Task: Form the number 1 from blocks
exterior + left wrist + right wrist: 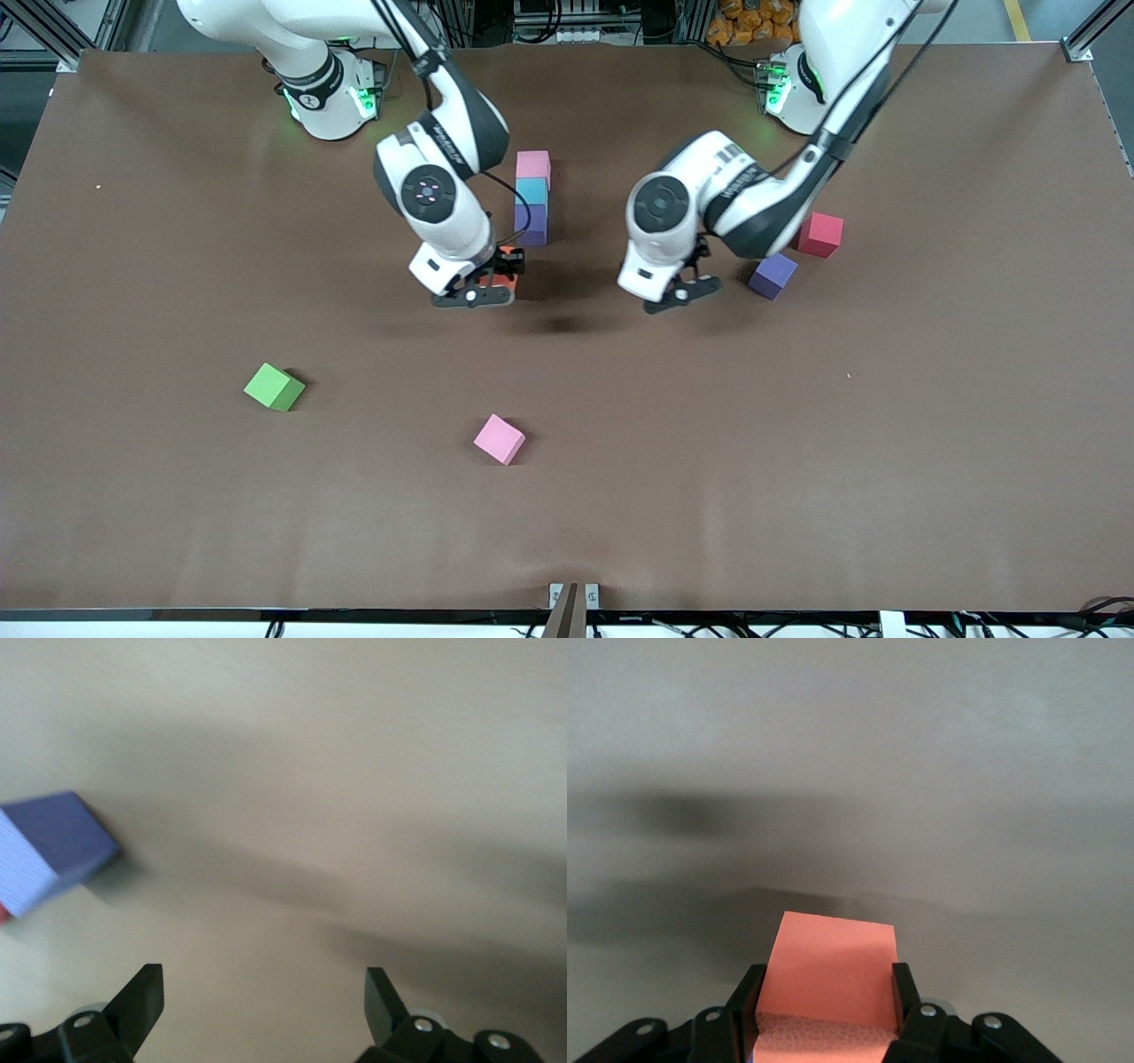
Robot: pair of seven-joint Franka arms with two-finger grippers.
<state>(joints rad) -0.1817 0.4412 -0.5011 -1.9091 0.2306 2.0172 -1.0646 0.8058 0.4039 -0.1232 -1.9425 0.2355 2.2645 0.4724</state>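
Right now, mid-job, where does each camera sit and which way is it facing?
Front view: high across the table, facing both arm bases; shows both arms, the block column and loose cubes.
Left wrist view: on the left wrist, looking at the table; open left gripper, loose purple block.
Right wrist view: on the right wrist; right gripper shut on the orange block.
Shared: front view also shows that orange block and purple block.

Three blocks (532,197) touch in a row, two loose blocks (499,439) well nearer the front camera
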